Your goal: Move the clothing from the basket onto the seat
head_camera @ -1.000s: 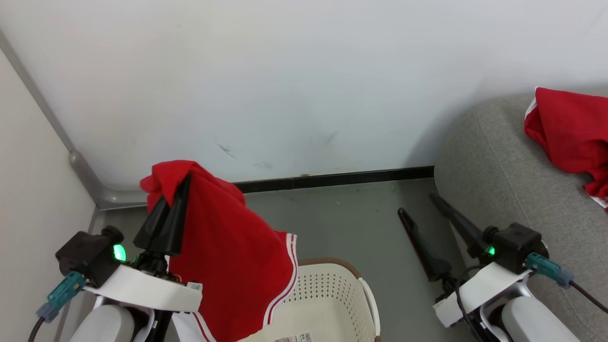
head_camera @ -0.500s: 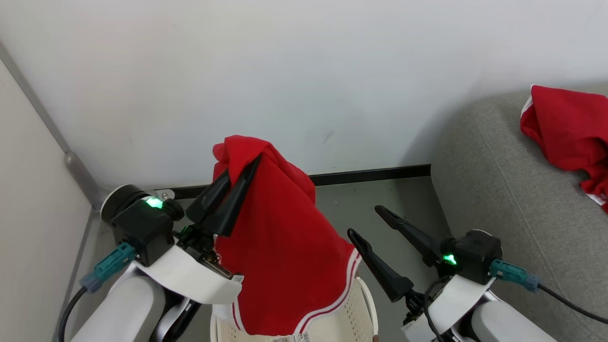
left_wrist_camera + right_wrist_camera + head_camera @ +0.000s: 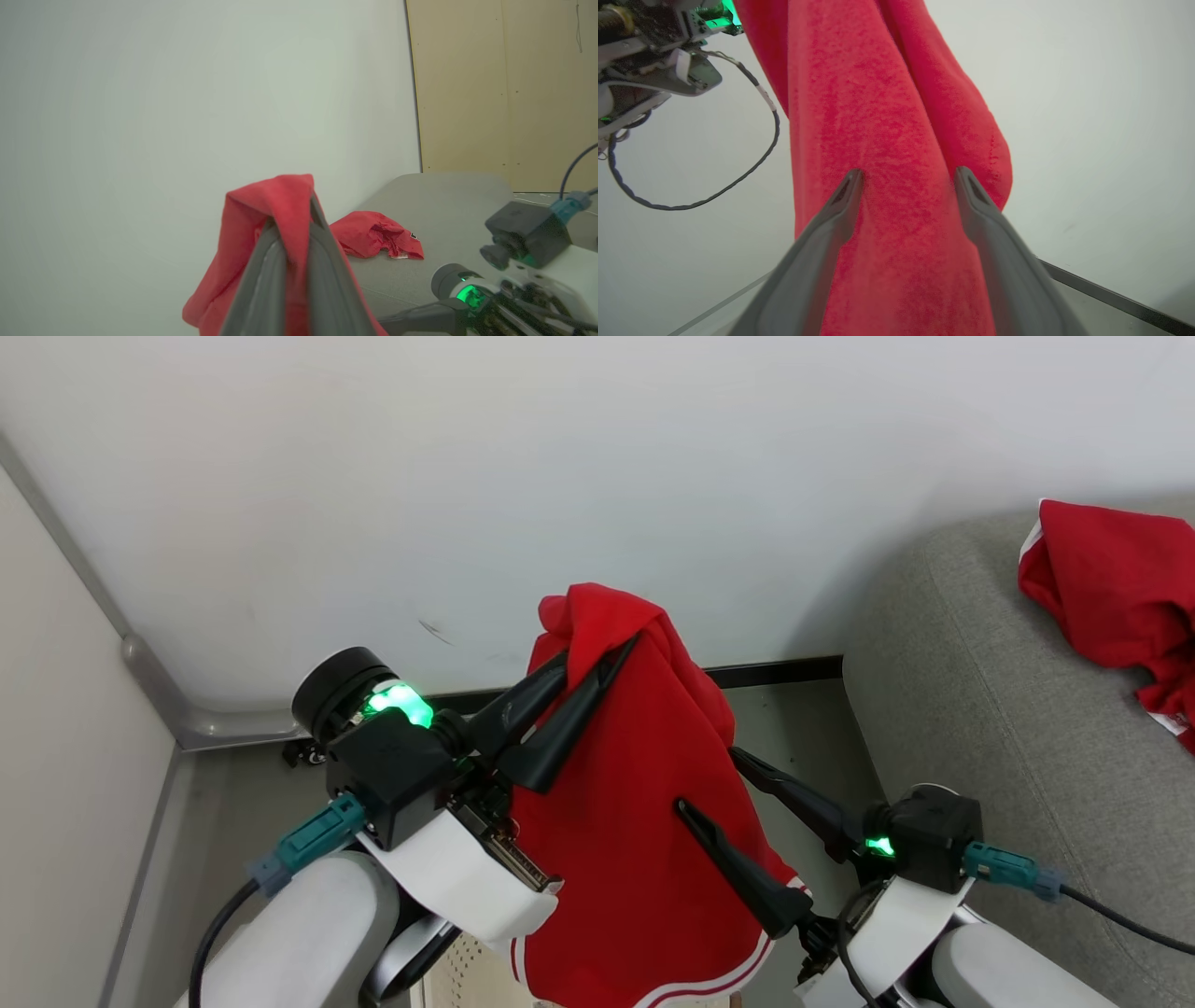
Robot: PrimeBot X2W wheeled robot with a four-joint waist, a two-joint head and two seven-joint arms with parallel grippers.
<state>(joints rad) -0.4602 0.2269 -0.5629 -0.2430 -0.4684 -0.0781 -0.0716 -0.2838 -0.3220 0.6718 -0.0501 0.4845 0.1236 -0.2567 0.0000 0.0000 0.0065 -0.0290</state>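
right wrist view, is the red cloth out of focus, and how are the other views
Right wrist view: the hanging garment is soft and grainy, very close to the lens. Left wrist view: the near fingers blur. Head view: sharp, though the green light blooms.

A hanging red garment point(image 3: 635, 821) and the left arm point(image 3: 308, 933) hide all but a sliver of the laundry basket point(image 3: 467, 975), the garment's lower hem is slightly cropped, a second garment point(image 3: 1111, 588) on the sofa point(image 3: 971, 728) to the right is cut off at its right side, its label point(image 3: 414, 237) too small to read.
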